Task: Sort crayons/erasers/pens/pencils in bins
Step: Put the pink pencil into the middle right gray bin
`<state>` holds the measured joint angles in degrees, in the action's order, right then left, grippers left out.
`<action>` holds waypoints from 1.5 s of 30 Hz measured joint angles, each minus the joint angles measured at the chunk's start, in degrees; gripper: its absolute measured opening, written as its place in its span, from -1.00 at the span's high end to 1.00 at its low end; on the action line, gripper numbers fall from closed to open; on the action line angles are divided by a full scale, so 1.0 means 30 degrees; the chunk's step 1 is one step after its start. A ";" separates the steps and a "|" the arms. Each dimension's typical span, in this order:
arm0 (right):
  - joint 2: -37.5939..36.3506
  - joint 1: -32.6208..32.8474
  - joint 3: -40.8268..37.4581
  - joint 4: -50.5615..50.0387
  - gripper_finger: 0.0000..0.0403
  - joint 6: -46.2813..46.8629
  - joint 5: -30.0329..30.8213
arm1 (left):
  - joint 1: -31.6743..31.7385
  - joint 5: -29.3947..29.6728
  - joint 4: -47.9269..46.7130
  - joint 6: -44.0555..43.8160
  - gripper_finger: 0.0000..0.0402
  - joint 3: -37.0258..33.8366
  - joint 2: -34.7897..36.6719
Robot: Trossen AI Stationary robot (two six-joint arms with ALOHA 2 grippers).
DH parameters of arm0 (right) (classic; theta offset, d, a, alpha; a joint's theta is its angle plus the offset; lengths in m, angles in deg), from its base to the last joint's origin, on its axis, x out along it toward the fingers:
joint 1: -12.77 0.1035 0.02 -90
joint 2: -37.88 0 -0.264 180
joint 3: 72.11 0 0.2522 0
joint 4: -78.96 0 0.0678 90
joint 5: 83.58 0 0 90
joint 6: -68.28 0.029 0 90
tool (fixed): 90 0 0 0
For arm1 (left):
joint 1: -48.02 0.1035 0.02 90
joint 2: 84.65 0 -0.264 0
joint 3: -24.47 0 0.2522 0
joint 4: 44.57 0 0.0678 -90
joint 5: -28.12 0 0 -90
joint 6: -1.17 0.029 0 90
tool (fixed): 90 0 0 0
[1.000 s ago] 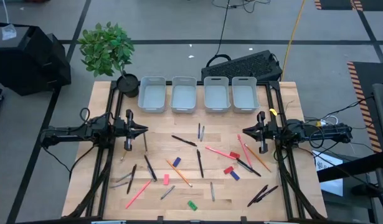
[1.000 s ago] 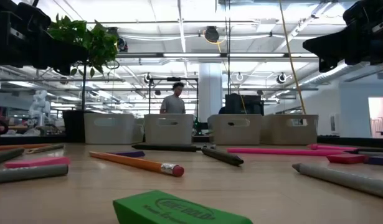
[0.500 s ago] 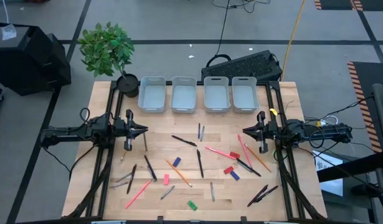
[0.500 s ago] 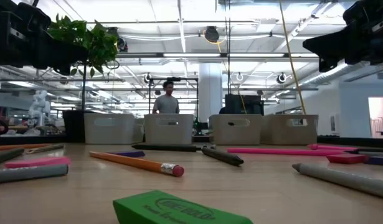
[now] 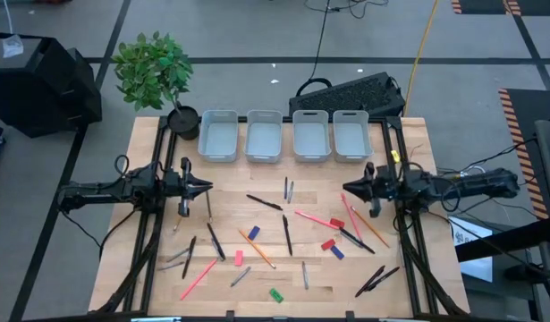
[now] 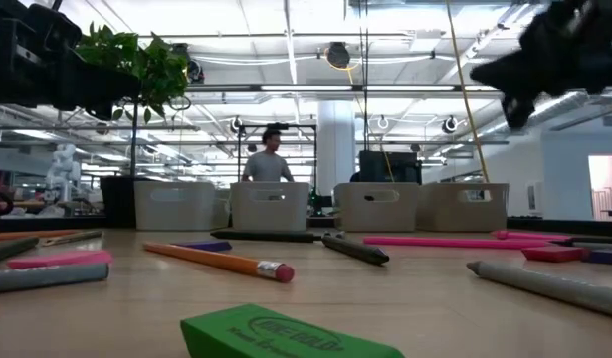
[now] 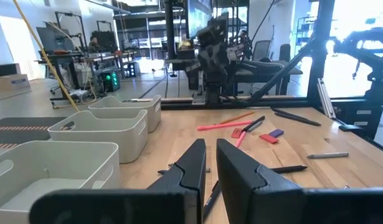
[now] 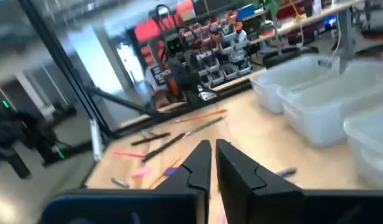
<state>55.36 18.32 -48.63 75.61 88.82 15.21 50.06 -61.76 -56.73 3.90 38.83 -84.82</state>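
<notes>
Four pale bins (image 5: 218, 136) (image 5: 264, 136) (image 5: 311, 135) (image 5: 352, 134) stand in a row along the far edge. Pens, pencils and crayons lie scattered flat on the wooden table (image 5: 409, 143), among them a pink stick (image 5: 315, 217) and an orange pencil (image 6: 221, 261). Erasers lie among them: blue (image 5: 253, 233), pink (image 5: 239, 258), green (image 5: 275, 294), red (image 5: 336, 223). My left gripper (image 5: 207, 187) hovers slightly open at the table's left side. My right gripper (image 5: 346, 189) hovers shut at the right side, above the sticks. Neither holds anything.
A potted plant (image 5: 154, 72) stands at the far left corner beside the bins. A black case (image 5: 351, 92) lies behind the bins. A person (image 6: 266, 159) stands in the room beyond the table. Black frame rails (image 5: 158, 224) run along both table sides.
My right gripper has moved a little toward the table's left, still shut and holding nothing. Nothing on the table has moved.
</notes>
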 joint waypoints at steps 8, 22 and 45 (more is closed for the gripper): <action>0.9820 0.1837 0.6616 -0.1400 0.95 -0.3008 0.0707 | 0.0002 -0.0003 0.0014 0.0000 0.78 -0.0006 -0.0051; 2.1350 0.6483 2.0003 -1.3893 1.00 0.0730 0.6070 | -0.0001 -0.0007 -0.0004 -0.0006 0.78 -0.0006 -0.0066; 2.6547 0.4639 1.6871 -1.6184 0.29 0.4038 0.0903 | 0.0004 -0.0007 -0.0003 0.0000 0.78 -0.0006 -0.0066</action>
<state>135.00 32.24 1.99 27.05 100.93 17.92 50.08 -61.78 -56.74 3.90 38.81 -85.01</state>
